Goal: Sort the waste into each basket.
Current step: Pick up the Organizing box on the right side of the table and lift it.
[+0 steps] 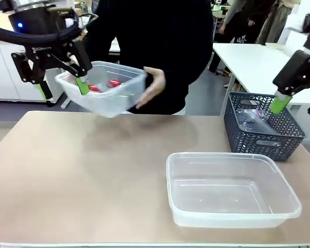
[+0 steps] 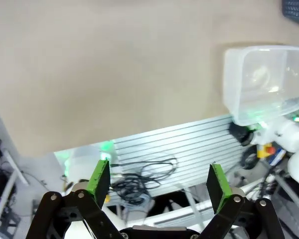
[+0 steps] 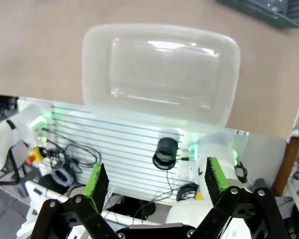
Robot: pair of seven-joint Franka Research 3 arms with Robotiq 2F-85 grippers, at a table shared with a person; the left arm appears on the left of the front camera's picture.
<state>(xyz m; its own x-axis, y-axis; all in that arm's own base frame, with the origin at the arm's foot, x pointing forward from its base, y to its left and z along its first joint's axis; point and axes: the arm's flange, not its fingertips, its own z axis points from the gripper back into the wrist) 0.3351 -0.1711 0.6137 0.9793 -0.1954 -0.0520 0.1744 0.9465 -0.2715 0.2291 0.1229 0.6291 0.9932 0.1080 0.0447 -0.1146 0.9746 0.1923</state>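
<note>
A person's hand holds a see-through tub tilted in the air beyond the table's far left edge, with red cans inside it. My left gripper hangs open well short of that tub, apart from it; in the left wrist view its jaws hold nothing. A second see-through tub stands empty on the table at the front right, also seen as the tub and tub. My right gripper is open, high up, short of the lattice basket, with nothing between its jaws.
A dark blue-grey lattice basket stands at the table's right edge with clear plastic lying in it; its corner shows in the right wrist view. The brown tabletop is bare on the left and in the middle.
</note>
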